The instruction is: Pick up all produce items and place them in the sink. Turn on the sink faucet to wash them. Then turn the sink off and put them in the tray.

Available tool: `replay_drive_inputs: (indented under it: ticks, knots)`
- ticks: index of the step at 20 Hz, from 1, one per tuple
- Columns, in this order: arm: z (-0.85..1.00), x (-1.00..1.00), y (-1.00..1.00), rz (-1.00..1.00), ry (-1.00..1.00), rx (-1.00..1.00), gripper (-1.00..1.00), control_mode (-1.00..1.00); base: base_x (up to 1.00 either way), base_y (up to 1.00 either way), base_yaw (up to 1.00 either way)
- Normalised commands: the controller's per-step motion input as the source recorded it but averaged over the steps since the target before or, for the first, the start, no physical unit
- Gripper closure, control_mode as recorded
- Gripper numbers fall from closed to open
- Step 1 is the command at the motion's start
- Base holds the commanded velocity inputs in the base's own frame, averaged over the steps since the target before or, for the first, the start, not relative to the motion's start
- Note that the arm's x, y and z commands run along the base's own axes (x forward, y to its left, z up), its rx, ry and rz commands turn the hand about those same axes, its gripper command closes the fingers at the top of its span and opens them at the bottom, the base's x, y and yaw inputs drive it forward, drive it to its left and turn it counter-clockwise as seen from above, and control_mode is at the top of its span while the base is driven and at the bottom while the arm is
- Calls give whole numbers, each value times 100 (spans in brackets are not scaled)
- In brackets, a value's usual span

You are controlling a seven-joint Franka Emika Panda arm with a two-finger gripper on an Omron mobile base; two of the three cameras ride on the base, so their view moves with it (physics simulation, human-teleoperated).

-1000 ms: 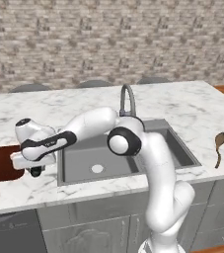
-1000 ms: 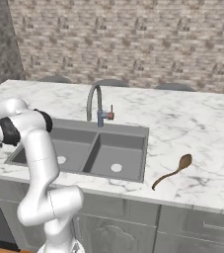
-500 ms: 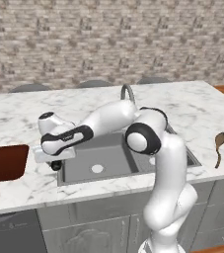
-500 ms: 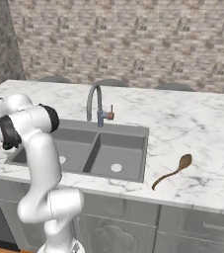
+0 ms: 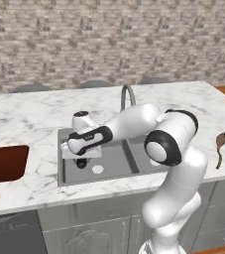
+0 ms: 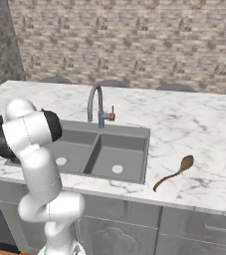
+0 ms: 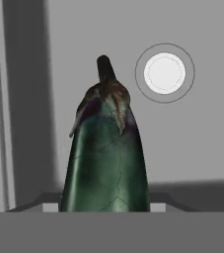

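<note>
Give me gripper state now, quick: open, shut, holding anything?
Gripper: shut on the dark green oblong produce item, holding it over the left basin of the sink, near the drain.

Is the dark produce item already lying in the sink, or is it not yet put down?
Not yet down. The dark item hangs at the gripper, above the basin floor and drain of the sink.

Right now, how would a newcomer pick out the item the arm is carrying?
Find the grey double sink; over its left basin hangs the gripper. The dark blackish-green oblong held there has a stubby stem pointing past the pale round drain.
</note>
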Motion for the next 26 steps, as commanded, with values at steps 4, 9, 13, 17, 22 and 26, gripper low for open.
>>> replay_drive_inputs:
  ticks: [4, 9, 13, 17, 22, 26]
  knots:
    - [-22, 36, -67, -5, 2, 9, 100, -100, 0, 0, 0]
    - [-25, 47, -36, -3, 8, 3, 100, -100, 0, 0, 0]
    - [-24, 58, -11, -3, 4, 0, 100, -100, 0, 0, 0]
    - [-28, 63, -5, -5, 5, -1, 100, -100, 0, 0, 0]
    - [-38, 42, -1, -5, 6, -3, 100, -100, 0, 0, 0]
    - [-43, 33, 1, -8, 6, -9, 100, -100, 0, 0, 0]
